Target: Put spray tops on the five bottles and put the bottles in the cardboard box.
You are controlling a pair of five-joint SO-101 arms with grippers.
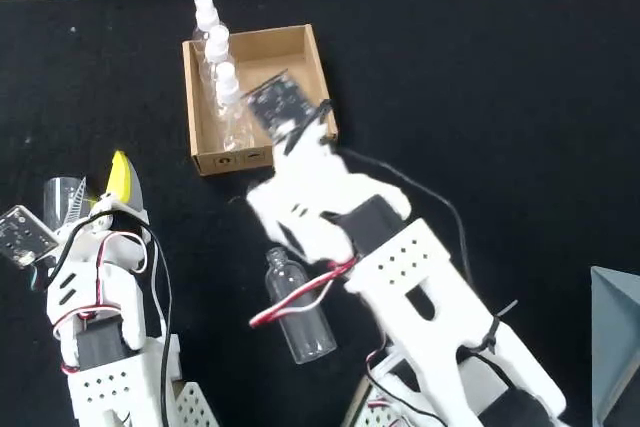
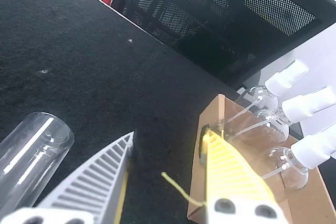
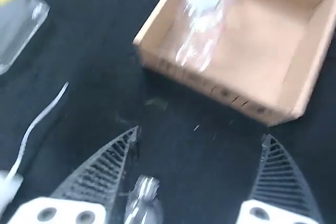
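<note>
The cardboard box holds three clear bottles with white spray tops, their heads poking past its far wall. My right gripper hangs open over the cloth just in front of the box's near side. Below it lies a topless bottle, its neck between the open fingers in the right wrist view. A loose spray top's thin tube lies on the cloth nearby. My left gripper is open at the near left. A second topless bottle lies outside its grey finger.
Black cloth covers the table. A grey-blue object sits at the near right edge. A mesh chair stands beyond the table's far side. The box is to the right of the left gripper's yellow finger.
</note>
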